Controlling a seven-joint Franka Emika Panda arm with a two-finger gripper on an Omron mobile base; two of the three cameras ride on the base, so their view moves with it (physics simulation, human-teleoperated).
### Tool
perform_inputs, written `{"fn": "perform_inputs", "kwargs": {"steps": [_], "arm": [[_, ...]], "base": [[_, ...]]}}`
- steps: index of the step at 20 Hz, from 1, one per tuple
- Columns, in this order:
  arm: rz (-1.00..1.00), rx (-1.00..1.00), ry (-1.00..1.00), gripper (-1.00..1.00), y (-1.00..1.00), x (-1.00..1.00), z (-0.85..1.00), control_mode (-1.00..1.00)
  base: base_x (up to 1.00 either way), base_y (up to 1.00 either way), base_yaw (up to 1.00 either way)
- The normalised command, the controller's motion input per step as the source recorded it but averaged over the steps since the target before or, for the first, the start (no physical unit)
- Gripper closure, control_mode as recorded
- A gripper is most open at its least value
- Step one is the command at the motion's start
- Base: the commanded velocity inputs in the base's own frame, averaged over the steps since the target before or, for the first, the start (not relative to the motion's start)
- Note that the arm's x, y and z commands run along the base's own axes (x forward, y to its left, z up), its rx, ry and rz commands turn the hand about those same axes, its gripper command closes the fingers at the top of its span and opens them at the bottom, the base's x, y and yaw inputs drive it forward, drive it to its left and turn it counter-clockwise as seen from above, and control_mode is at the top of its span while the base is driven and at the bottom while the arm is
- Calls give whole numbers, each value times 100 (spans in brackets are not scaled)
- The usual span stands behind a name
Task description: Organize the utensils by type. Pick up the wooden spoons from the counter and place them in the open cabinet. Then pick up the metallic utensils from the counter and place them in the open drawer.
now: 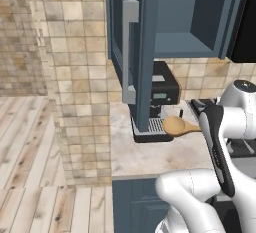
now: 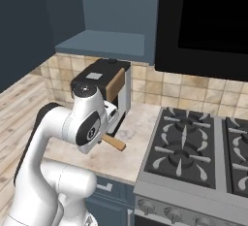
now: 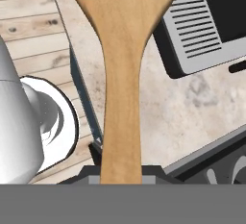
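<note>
White Franka arm folded over the beige marbled stone counter (image 1: 150, 157), upper link raised, forearm angled down toward the counter's front edge. Two-finger gripper (image 3: 121, 176) closed narrowly on the handle of a light-brown wooden spoon (image 1: 181, 126); fingertips largely hidden behind the handle in the hand view. Spoon held roughly level above the counter, oval bowl pointing left in the left base view, handle end (image 2: 115, 144) projecting past the wrist in the right base view. Spoon clear of the counter surface.

Black and silver coffee machine (image 1: 159, 102) at the back of the counter, grey slotted drip tray (image 3: 199, 38) just beyond the spoon bowl. Dark blue upper wall cabinet (image 1: 190, 17) directly above the machine, solid panel door (image 1: 131, 52) swung open with a long grey bar handle; door edge hanging in front of the machine's left side. Blue cabinet shelf (image 2: 104, 43) bare and open toward the arm. Black gas stove (image 2: 193, 147) bordering the counter on the right, a black panel above it. Counter's left end meeting a tan tiled wall (image 1: 80, 77).
</note>
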Motion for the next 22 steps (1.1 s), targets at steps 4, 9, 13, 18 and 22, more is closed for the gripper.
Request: {"fn": "perform_inputs", "kwargs": {"steps": [4,9,13,18,22], "arm": [[0,0,0,100,0,0,0,100],[0,0,0,100,0,0,0,100],[0,0,0,100,0,0,0,100],[0,0,0,100,0,0,0,100],[0,0,-18,100,0,-10,10,-100]], "base": [[0,0,0],[0,0,0],[0,0,0],[-1,0,0],[0,0,0]]}}
